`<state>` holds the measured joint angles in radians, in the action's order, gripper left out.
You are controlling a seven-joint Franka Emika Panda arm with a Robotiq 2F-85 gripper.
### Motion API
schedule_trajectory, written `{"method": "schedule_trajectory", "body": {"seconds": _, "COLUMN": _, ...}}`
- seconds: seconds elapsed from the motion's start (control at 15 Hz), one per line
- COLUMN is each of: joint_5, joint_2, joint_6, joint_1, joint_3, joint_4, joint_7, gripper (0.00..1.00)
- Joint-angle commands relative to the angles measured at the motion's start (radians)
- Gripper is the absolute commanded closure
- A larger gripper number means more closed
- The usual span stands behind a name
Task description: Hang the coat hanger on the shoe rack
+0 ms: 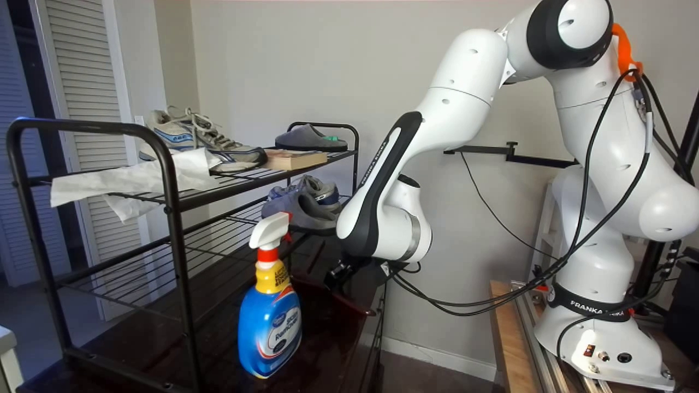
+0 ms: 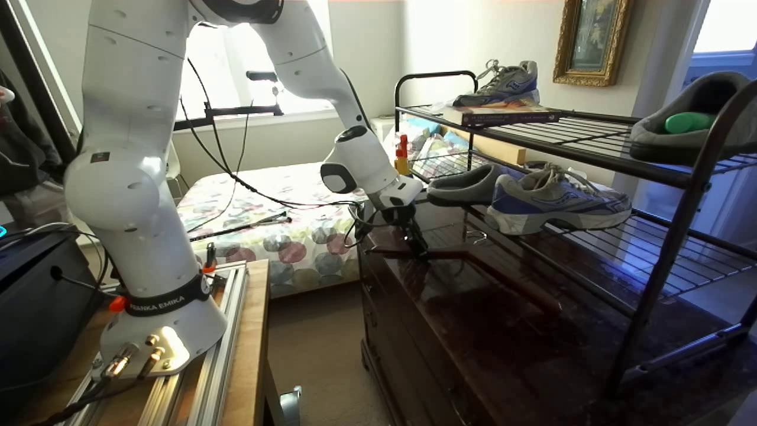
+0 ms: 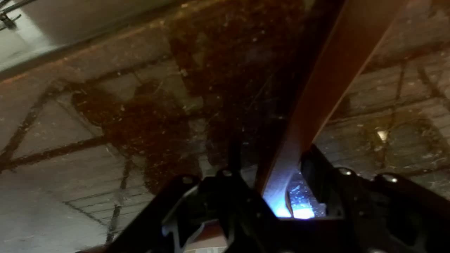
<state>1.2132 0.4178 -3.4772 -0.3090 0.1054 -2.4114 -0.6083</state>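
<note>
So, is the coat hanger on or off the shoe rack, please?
Off: the coat hanger is down at the cabinet top, below the shelves of the shoe rack.

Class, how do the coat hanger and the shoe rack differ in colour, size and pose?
The coat hanger is reddish-brown; the shoe rack is black. The hanger is far smaller than the rack. The rack stands upright, bearing shoes; the hanger, bearing none, is down near the cabinet top. Both have slim bars.
</note>
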Motion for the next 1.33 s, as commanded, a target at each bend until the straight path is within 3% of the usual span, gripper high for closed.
{"method": "schedule_trajectory", "body": {"seconds": 0.0, "joint_5": 0.013, "joint_2": 0.038, "joint_6": -0.031, "joint_1": -0.011, "joint_3": 0.004, "joint_4": 0.032, "joint_7": 0.024, "gripper": 0.81}}
{"method": "schedule_trajectory", "body": {"seconds": 0.2, "joint_5": 0.028, "joint_2": 0.04, "joint_6": -0.04, "joint_1": -0.018, "joint_3": -0.009, "joint_4": 0.028, "joint_7": 0.013, "gripper": 1.0}}
{"method": "schedule_trajectory", "body": {"seconds": 0.27, "joint_5": 0.035, "joint_2": 0.037, "joint_6": -0.034, "joint_1": -0.02, "joint_3": -0.014, "joint_4": 0.026, "joint_7": 0.006, "gripper": 0.94}}
{"method": "schedule_trajectory", "body": {"seconds": 0.53, "joint_5": 0.121, "joint_2": -0.082, "joint_6": 0.107, "joint_1": -0.043, "joint_3": -0.06, "joint_4": -0.066, "joint_7": -0.105, "gripper": 0.94}}
{"method": "schedule_trajectory", "body": {"seconds": 0.8, "joint_5": 0.126, "joint_2": -0.257, "joint_6": 0.223, "joint_1": -0.028, "joint_3": -0.074, "joint_4": -0.194, "joint_7": -0.149, "gripper": 0.94}}
{"method": "schedule_trajectory", "body": {"seconds": 0.87, "joint_5": -0.059, "joint_2": -0.298, "joint_6": 0.219, "joint_1": 0.026, "joint_3": -0.039, "joint_4": -0.264, "joint_7": 0.021, "gripper": 0.94}}
{"method": "schedule_trajectory", "body": {"seconds": 1.0, "joint_5": -0.177, "joint_2": -0.352, "joint_6": 0.297, "joint_1": 0.07, "joint_3": -0.05, "joint_4": -0.313, "joint_7": 0.097, "gripper": 0.94}}
{"method": "schedule_trajectory", "body": {"seconds": 1.07, "joint_5": -0.095, "joint_2": -0.357, "joint_6": 0.345, "joint_1": 0.021, "joint_3": -0.117, "joint_4": -0.298, "joint_7": 0.013, "gripper": 0.94}}
{"method": "schedule_trajectory", "body": {"seconds": 1.27, "joint_5": -0.229, "joint_2": -0.391, "joint_6": 0.445, "joint_1": 0.036, "joint_3": -0.172, "joint_4": -0.33, "joint_7": 0.098, "gripper": 0.94}}
